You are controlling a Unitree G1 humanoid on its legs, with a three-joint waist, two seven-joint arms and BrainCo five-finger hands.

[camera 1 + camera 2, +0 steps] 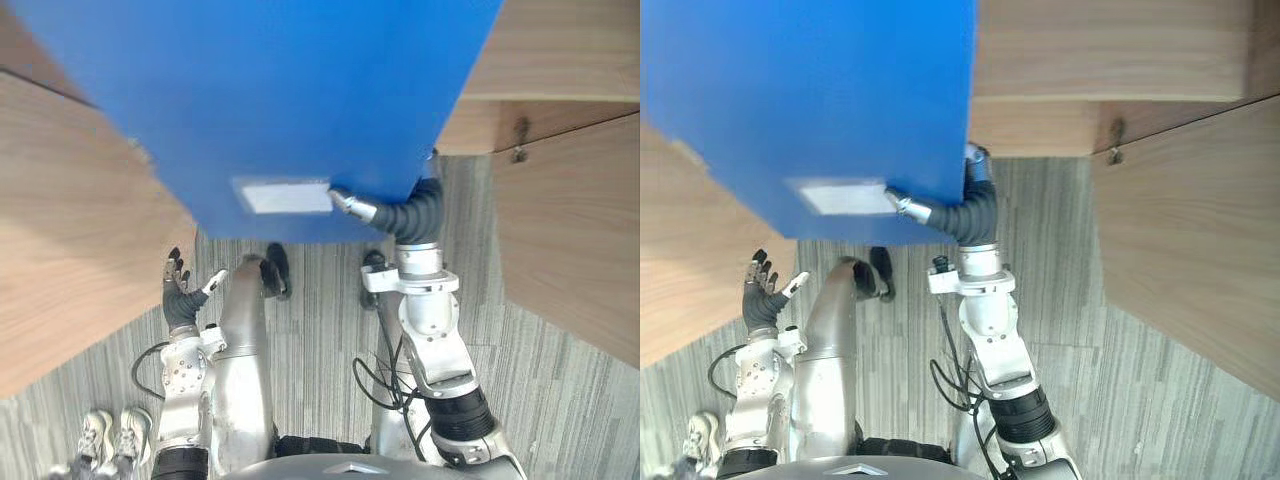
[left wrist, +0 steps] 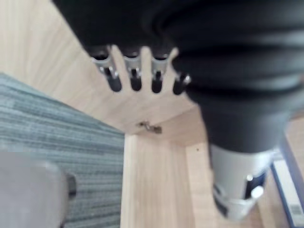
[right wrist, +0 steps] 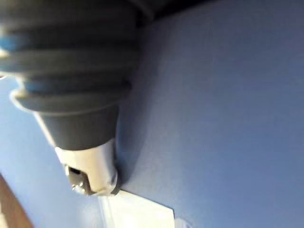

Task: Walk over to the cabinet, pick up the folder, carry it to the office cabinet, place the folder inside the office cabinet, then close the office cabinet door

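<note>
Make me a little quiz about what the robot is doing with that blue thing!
1. Which robot hand holds the blue folder?
2. True or false: the left robot hand hangs open, holding nothing.
3. The label on the folder is: A white, B red, C green.
Key: 1 the right robot hand; 2 true; 3 A.

My two head cameras look steeply down, sharing the blue folder [image 1: 280, 100]; wrist cameras hug my left hand [image 2: 213, 57] and right hand [image 3: 76, 95].
</note>
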